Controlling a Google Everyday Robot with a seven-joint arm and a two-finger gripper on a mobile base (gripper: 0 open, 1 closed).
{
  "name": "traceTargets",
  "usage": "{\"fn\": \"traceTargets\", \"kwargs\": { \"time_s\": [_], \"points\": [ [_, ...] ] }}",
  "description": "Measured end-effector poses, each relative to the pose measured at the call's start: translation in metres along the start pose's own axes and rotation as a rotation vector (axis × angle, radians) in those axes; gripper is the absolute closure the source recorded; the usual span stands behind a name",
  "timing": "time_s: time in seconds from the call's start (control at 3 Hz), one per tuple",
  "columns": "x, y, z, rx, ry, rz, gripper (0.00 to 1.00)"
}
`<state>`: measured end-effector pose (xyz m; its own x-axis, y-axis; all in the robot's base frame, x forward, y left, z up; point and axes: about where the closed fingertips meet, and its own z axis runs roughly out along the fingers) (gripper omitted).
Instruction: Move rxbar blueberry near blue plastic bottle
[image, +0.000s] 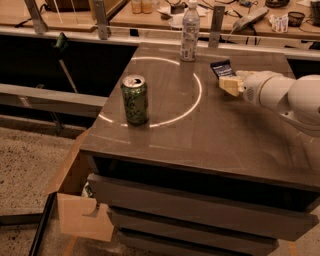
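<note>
So your biggest thing is the dark grey-brown slab worktop (210, 145) with a thin white painted circle (196, 100) on it. The robot's fat white plastic arm (282, 95) comes in from the right edge, over the far right part of the worktop. At the back edge stands the blue plastic bottle (189, 31), tall and clear, with a white cap and a pale label, upright on the circle's far rim. The green aluminium soda can (135, 99) stands upright at the circle's left rim, well apart from the bottle.

The rxbar blueberry (221, 68), a flat dark navy wrapper with white print, is just outside the circle on the right, near the bottle but not touching it. Your beige-tipped gripper (231, 84) is clamped on the bar's near end. The bar is held up off the worktop.
</note>
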<state>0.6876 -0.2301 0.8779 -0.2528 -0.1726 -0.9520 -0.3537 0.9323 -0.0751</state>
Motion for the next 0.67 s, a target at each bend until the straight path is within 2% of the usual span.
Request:
{"fn": "traceTargets", "kwargs": {
  "time_s": [0.33,0.67],
  "points": [
    [-0.006,-0.010,0.029,0.004,-0.013,-0.005,1.00],
    [-0.009,-0.013,0.060,-0.017,-0.011,-0.012,1.00]
  ]
}}
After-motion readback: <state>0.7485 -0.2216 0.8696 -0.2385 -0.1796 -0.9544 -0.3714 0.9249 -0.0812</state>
